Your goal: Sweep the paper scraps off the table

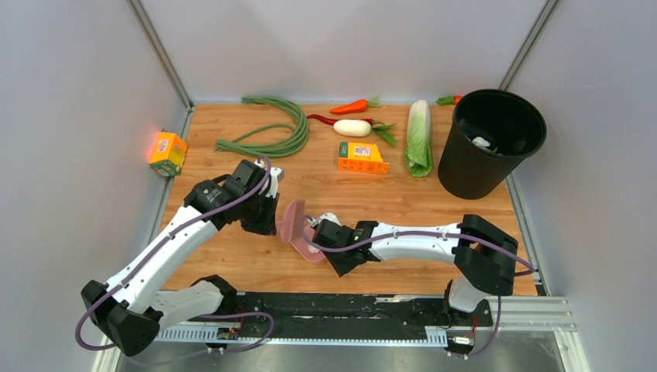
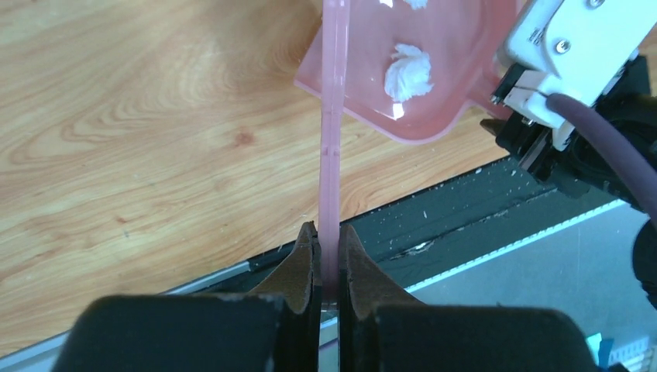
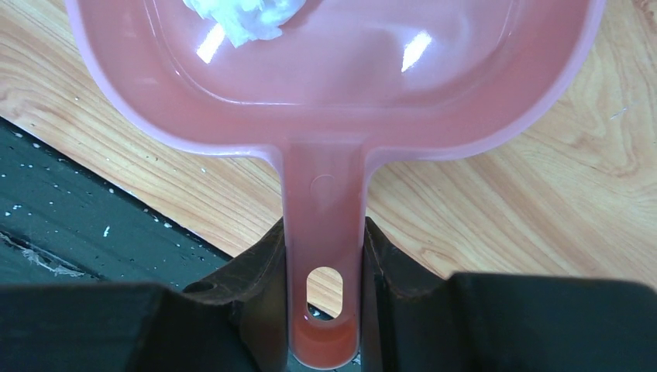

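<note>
My right gripper (image 3: 324, 232) is shut on the handle (image 3: 324, 225) of the pink dustpan (image 3: 333, 101), which is held over the wooden table (image 3: 542, 201). A white paper scrap (image 3: 240, 14) lies in the pan. In the left wrist view the dustpan (image 2: 434, 93) holds a crumpled white wad (image 2: 408, 70), with more at the top edge. My left gripper (image 2: 329, 232) is shut on a thin pink sweeper (image 2: 331, 139), seen edge-on beside the pan. In the top view the left gripper (image 1: 271, 219) holds the sweeper (image 1: 290, 219) against the dustpan (image 1: 311, 249), held by the right gripper (image 1: 327, 234).
A black bin (image 1: 490, 143) stands at the back right with a white scrap (image 1: 482, 142) inside. Along the back lie green beans (image 1: 275, 128), a white radish (image 1: 352, 128), chillies (image 1: 350, 106), a cabbage (image 1: 419, 138) and an orange box (image 1: 362, 157). Another orange box (image 1: 167, 153) sits at the left edge.
</note>
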Tool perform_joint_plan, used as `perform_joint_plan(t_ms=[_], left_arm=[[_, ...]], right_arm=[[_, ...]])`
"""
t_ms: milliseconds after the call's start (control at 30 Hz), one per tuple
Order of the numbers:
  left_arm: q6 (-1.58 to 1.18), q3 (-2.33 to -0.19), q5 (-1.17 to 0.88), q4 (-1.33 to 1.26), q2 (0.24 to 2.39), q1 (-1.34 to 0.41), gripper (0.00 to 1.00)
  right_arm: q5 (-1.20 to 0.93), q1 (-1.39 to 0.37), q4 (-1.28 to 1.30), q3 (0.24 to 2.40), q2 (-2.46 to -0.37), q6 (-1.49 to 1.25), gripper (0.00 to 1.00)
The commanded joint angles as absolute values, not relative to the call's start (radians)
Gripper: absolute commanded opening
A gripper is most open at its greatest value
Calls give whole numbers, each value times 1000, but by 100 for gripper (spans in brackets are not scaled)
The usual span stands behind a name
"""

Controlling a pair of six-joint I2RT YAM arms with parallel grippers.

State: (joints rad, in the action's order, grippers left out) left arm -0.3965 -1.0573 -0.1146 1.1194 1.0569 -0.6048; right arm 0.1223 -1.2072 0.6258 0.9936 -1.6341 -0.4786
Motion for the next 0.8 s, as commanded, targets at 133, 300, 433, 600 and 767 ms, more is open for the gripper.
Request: perform_joint_plan(t_ms=[133, 300, 433, 600, 767], left_arm=[[-451, -1250, 47, 1230, 1016, -609, 0], [-459, -1269, 176, 1265, 976, -609, 0], [-456, -1243, 250, 1273, 950, -607, 0], [-442, -1197, 267, 1246, 948, -606, 0], [-413, -1129, 256, 1180, 925, -598, 0]], right_arm=[[153, -1203, 601, 1000, -1572, -508, 0], [161, -1201, 621, 1020, -1542, -514, 0], [175, -1200, 661, 1066, -1529, -512, 0], [201, -1201, 730, 1155, -1531, -500, 0], [221, -1201, 793, 1250, -1549, -486, 0]])
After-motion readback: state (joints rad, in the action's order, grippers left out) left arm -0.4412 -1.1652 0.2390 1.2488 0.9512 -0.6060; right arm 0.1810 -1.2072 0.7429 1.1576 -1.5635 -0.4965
